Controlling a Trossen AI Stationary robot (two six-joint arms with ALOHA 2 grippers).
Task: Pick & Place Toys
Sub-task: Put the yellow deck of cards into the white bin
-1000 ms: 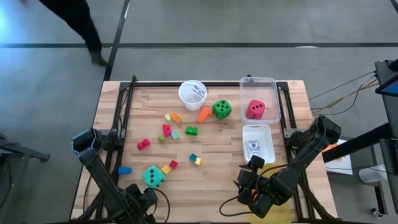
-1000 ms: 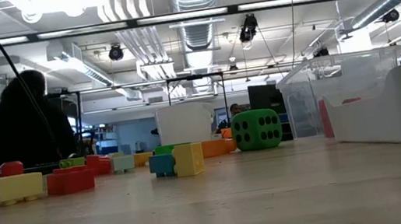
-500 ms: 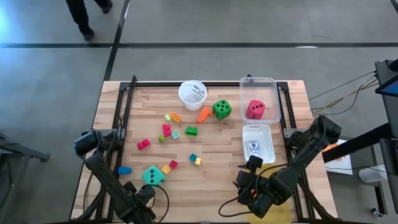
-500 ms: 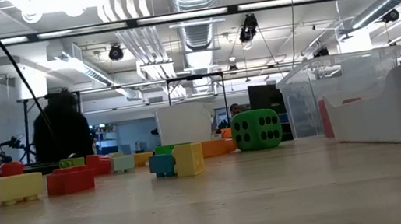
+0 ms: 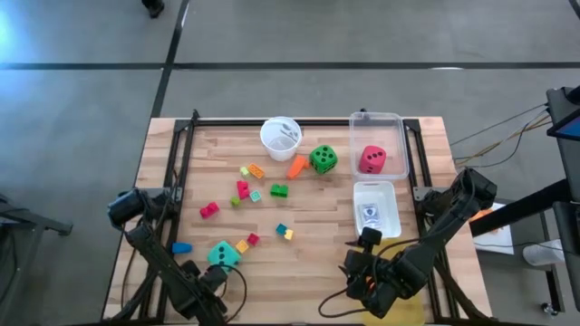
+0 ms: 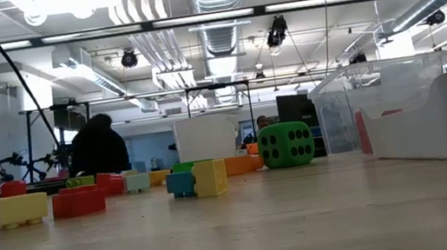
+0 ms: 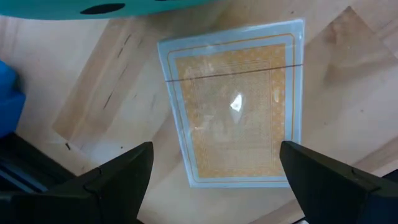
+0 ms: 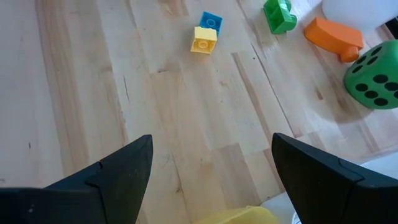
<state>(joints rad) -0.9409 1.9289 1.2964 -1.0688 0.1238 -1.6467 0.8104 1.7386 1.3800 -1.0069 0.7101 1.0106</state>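
At the lower left of the high view, the left end effector [image 7: 211, 177] sits low over the bench [image 5: 317, 263], fingers spread wide and gripping nothing; from above it is mostly buried under its own arm. Its wrist view shows a clear-cased card pack [image 7: 235, 111] lying flat between the fingers, with the teal die [image 5: 223, 256] cut off at the frame's top edge and a blue block [image 7: 9, 99] clipped at the side. Moving right, small blocks [image 5: 243, 190] scatter across mid-bench, too small to sort shapes. Next the white cup [image 5: 281, 136], an orange piece [image 5: 296, 166] and the green die [image 5: 323, 159] just beside it. Further right, the red-pink die [image 5: 372, 159] sits inside the clear bin [image 5: 399, 127]; below that, a smaller white bin [image 5: 391, 195] holds something printed, hard to read. At the lower right, the right end effector [image 8: 211, 180] hovers released over bare wood, a yellow bin [image 5: 394, 313] half hidden beneath it.
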